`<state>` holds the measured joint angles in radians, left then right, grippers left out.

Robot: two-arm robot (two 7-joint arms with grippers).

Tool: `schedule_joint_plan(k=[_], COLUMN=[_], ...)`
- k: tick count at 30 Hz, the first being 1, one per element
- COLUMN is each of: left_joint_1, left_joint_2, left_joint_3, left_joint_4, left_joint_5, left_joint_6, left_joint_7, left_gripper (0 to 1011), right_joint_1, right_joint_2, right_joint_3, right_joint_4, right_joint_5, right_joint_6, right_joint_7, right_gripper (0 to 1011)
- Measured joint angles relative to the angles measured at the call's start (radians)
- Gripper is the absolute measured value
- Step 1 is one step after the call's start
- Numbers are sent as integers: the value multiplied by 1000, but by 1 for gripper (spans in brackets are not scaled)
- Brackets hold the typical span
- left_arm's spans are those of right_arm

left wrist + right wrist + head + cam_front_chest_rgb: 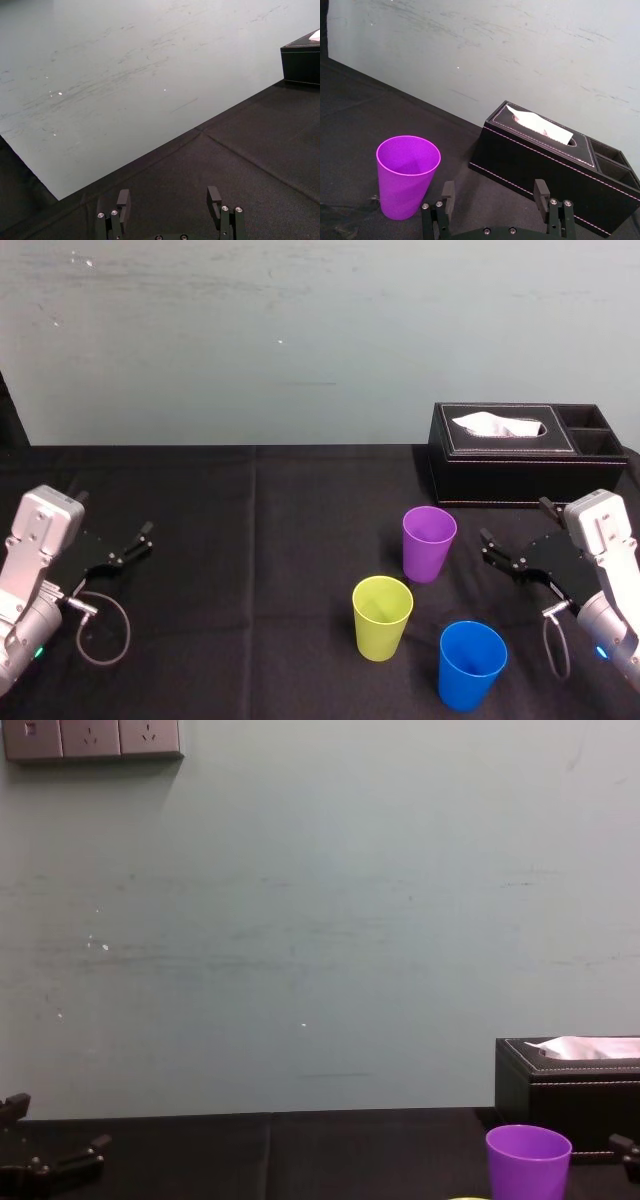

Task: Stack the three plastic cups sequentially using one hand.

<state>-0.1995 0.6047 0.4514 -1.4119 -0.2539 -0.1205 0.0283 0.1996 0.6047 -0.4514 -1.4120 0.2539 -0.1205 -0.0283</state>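
Note:
Three plastic cups stand upright and apart on the black table right of centre. The purple cup (429, 543) (407, 175) (528, 1160) is farthest back. The yellow-green cup (382, 617) is nearer and to its left, and the blue cup (471, 664) is nearest, to the right. My right gripper (515, 522) (495, 188) hovers open just right of the purple cup, pointing past it, with nothing between its fingers. My left gripper (115, 515) (168, 196) hovers open and empty at the far left of the table.
A black tissue box (520, 452) (545, 160) (570, 1085) with a white tissue and side compartments stands at the back right, behind the right gripper. A pale wall rises behind the table. A cable loop (100, 625) hangs by the left arm.

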Motion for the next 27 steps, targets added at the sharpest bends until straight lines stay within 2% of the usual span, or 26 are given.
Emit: schedule_joint_plan(k=[20, 27], left_joint_1=[0, 0], left_joint_2=[0, 0], left_joint_3=[0, 0], left_joint_4=[0, 0], left_joint_5=[0, 0], left_joint_6=[0, 0], left_joint_7=[0, 0], left_gripper=[1000, 1000], right_joint_1=[0, -39], right_joint_2=[0, -10], right_joint_3=[0, 36], right_joint_4=[0, -48], right_joint_5=[0, 13], right_joint_6=[0, 8], right_joint_7=[0, -6], right_gripper=[1002, 1002])
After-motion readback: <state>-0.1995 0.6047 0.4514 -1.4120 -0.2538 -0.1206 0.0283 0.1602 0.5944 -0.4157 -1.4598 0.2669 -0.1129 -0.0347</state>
